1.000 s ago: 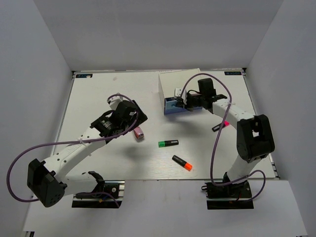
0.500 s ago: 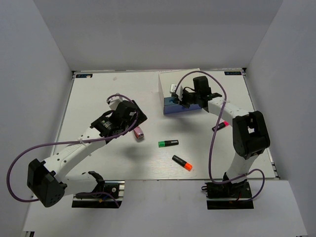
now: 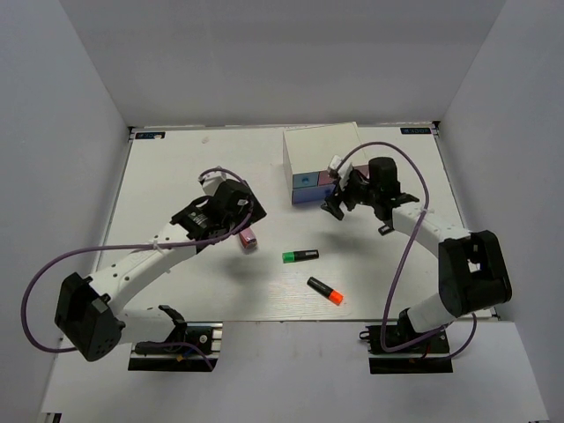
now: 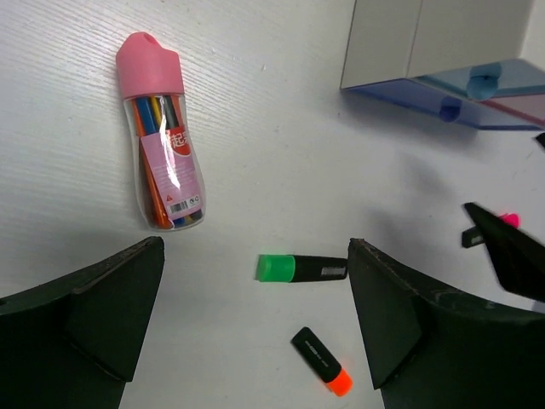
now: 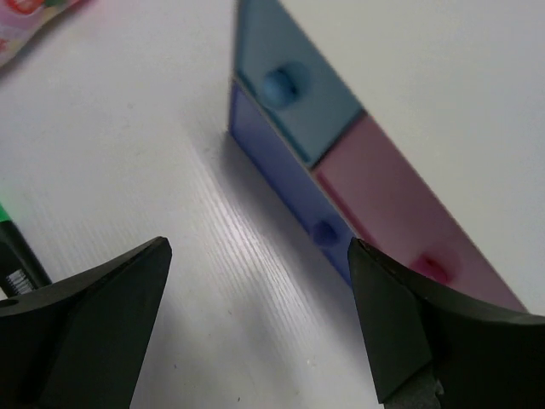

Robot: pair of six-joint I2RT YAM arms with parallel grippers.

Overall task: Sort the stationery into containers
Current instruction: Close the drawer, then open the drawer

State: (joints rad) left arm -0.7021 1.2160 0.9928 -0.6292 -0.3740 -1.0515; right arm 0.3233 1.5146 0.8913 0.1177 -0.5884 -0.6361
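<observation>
The white drawer box [image 3: 321, 148] stands at the back, showing a light-blue drawer [image 5: 294, 94], a pink drawer [image 5: 400, 204] and a blue-violet lower drawer [image 5: 294, 200]. My right gripper [image 3: 336, 204] hovers open and empty just in front of the lower drawer's knob. A green highlighter [image 4: 302, 267] and an orange one [image 4: 322, 361] lie mid-table. Only a bit of the pink highlighter [image 4: 508, 220] shows behind the right fingers. My left gripper [image 4: 255, 332] is open left of the green highlighter. A pink-capped clear tube of pens [image 4: 162, 145] lies under the gripper.
White walls enclose the table [image 3: 176, 176] on three sides. The right arm [image 3: 423, 225] stretches over the right part of the table, and purple cables loop off both arms.
The right gripper has opened and drawn back from the drawer box toward the near right. The left arm has shifted slightly right.
</observation>
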